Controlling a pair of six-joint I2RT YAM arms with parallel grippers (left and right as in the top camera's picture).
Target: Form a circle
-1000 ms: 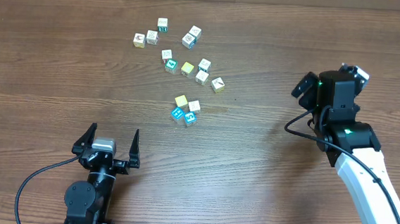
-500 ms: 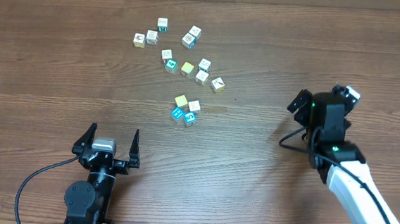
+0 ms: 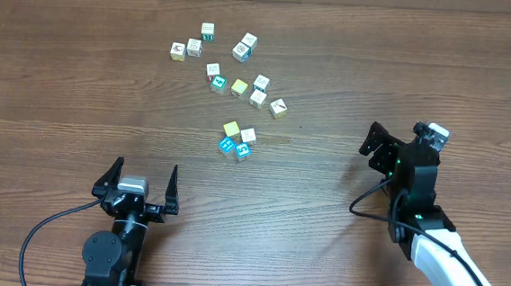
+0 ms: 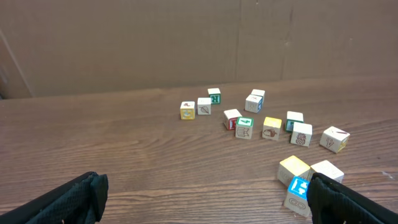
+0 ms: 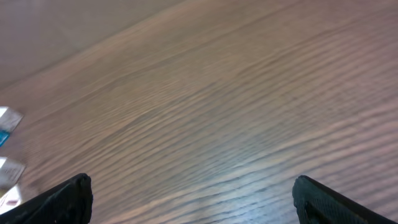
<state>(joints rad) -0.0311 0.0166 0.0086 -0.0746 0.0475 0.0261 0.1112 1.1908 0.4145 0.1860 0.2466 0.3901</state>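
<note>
Currently, no ring exists; treat this as the opening step and plan the first pick. Begin at the left: the left gripper sits near the 6 o'clock edge of the table, with its jaws spread wide and nothing between them. The cubes lie at roughly 1 o'clock from it, well apart, scattered as a loose upper group with a four-cube knot just below. In that knot the cubes touch or nearly touch, so do not lower the fingers straight over it; you would likely trap two at once. Take a free-standing piece first, such as the yellow-faced cube at the group's 9 o'clock end, and set the jaws square to two opposite faces. Move right: the right gripper is likewise spread and empty, with the knot at about 9 o'clock, near but apart. Choose bare wood between the two arms for the ring. Place each cube just beside the last, so that the curve closes evenly.
</note>
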